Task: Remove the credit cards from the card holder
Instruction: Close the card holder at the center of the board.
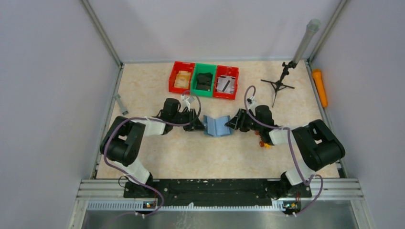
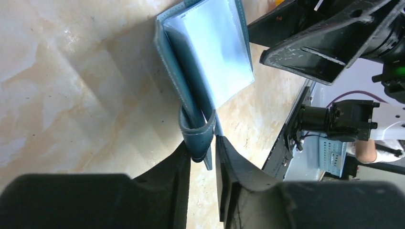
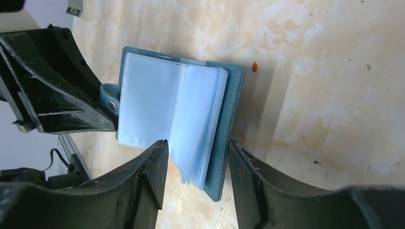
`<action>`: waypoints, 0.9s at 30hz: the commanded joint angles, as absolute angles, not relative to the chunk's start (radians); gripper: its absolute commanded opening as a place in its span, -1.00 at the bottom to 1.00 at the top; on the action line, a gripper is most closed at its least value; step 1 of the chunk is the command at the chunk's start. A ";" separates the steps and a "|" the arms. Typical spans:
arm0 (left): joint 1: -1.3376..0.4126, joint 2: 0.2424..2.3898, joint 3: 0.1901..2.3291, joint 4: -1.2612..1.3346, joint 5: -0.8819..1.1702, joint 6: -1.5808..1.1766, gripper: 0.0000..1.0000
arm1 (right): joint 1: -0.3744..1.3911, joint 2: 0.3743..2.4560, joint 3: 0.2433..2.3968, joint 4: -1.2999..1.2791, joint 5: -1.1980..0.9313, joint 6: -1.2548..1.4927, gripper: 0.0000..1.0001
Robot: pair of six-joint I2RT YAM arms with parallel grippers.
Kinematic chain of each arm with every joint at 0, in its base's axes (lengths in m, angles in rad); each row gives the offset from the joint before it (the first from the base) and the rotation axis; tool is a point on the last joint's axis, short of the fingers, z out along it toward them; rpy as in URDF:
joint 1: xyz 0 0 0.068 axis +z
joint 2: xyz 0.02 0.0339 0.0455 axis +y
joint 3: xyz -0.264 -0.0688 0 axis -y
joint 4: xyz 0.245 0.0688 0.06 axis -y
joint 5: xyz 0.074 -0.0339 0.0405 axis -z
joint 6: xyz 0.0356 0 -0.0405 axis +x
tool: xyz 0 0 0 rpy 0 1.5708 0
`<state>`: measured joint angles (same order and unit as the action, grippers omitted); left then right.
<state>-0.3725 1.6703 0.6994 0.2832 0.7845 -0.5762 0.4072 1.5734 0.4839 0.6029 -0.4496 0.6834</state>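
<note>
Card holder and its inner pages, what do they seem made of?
The card holder looks like matte teal leather or an imitation outside, judging by its stitched edge. The inner pages look like thin glossy clear plastic, catching glare.

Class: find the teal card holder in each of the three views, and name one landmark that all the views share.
Top external: card holder at the table's centre, below the green bin.
Left wrist: card holder at upper centre, opened, its strap hanging toward the bottom.
Right wrist: card holder at centre-left, opened, clear sleeves showing.
Shared landmark: the left gripper, at the holder's edge in every view.
</note>
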 commanded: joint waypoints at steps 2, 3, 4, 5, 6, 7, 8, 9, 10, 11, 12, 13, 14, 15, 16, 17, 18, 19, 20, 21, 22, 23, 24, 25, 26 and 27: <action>-0.365 1.605 0.683 0.367 0.810 -0.589 -0.30 | 0.398 1.595 0.495 0.635 -0.473 0.672 -0.13; -0.365 1.605 0.677 0.390 0.824 -0.598 -0.26 | 0.398 1.612 0.499 0.643 -0.490 0.677 -0.15; -0.365 1.609 0.675 0.409 0.837 -0.607 -0.23 | 0.399 1.625 0.502 0.647 -0.498 0.681 -0.17; -0.365 1.618 0.674 0.431 0.856 -0.620 -0.20 | 0.398 1.636 0.505 0.648 -0.503 0.684 -0.21; -0.365 1.630 0.671 0.463 0.877 -0.639 -0.18 | 0.398 1.647 0.509 0.649 -0.510 0.685 -0.27; -0.366 1.646 0.665 0.505 0.897 -0.668 -0.17 | 0.398 1.658 0.513 0.649 -0.517 0.688 -0.34; -0.369 1.663 0.657 0.560 0.920 -0.697 -0.17 | 0.398 1.667 0.518 0.648 -0.526 0.691 -0.40; -0.373 1.682 0.655 0.611 0.943 -0.729 -0.18 | 0.398 1.677 0.520 0.654 -0.535 0.693 -0.47; -0.380 1.702 0.655 0.655 0.962 -0.757 -0.19 | 0.400 1.686 0.522 0.664 -0.549 0.699 -0.52; -0.391 1.718 0.656 0.700 0.982 -0.782 -0.20 | 0.401 1.694 0.522 0.681 -0.562 0.705 -0.55; -0.406 1.728 0.657 0.734 0.996 -0.803 -0.20 | 0.406 1.701 0.523 0.697 -0.576 0.710 -0.59; -0.413 1.731 0.658 0.763 1.005 -0.814 -0.19 | 0.413 1.706 0.527 0.706 -0.587 0.710 -0.60; -0.419 1.732 0.656 0.785 1.009 -0.822 -0.19 | 0.428 1.707 0.533 0.706 -0.591 0.702 -0.61; -0.423 1.728 0.657 0.787 1.010 -0.820 -0.17 | 0.441 1.707 0.542 0.694 -0.591 0.692 -0.61; -0.427 1.727 0.658 0.785 1.012 -0.818 -0.14 | 0.453 1.705 0.551 0.682 -0.591 0.679 -0.61; -0.430 1.730 0.662 0.777 1.015 -0.813 -0.10 | 0.464 1.707 0.558 0.675 -0.591 0.672 -0.61; -0.434 1.737 0.671 0.760 1.017 -0.807 -0.07 | 0.472 1.707 0.562 0.673 -0.592 0.668 -0.61; -0.438 1.746 0.681 0.741 1.020 -0.800 -0.05 | 0.476 1.706 0.566 0.673 -0.592 0.665 -0.60; -0.442 1.755 0.690 0.722 1.020 -0.791 -0.03 | 0.477 1.704 0.565 0.672 -0.589 0.666 -0.59; -0.447 1.764 0.698 0.701 1.019 -0.780 -0.01 | 0.477 1.699 0.564 0.670 -0.581 0.665 -0.59; -0.448 1.769 0.708 0.668 1.011 -0.764 -0.01 | 0.476 1.688 0.562 0.657 -0.563 0.659 -0.59; -0.448 1.770 0.717 0.620 0.992 -0.738 0.00 | 0.476 1.670 0.557 0.641 -0.537 0.649 -0.59; -0.449 1.769 0.732 0.552 0.972 -0.702 0.01 | 0.476 1.648 0.551 0.625 -0.506 0.637 -0.59; -0.450 1.767 0.748 0.479 0.954 -0.660 0.03 | 0.476 1.623 0.544 0.604 -0.468 0.626 -0.58; -0.451 1.765 0.756 0.442 0.932 -0.639 0.04 | 0.476 1.594 0.537 0.582 -0.427 0.615 -0.58; -0.453 1.766 0.765 0.395 0.900 -0.617 0.05 | 0.474 1.566 0.530 0.561 -0.387 0.606 -0.57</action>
<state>-0.4469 1.7660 0.7059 0.5716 0.9703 -0.7383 0.4694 1.6817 0.5369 0.5968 -0.5186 0.6659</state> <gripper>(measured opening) 0.515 0.208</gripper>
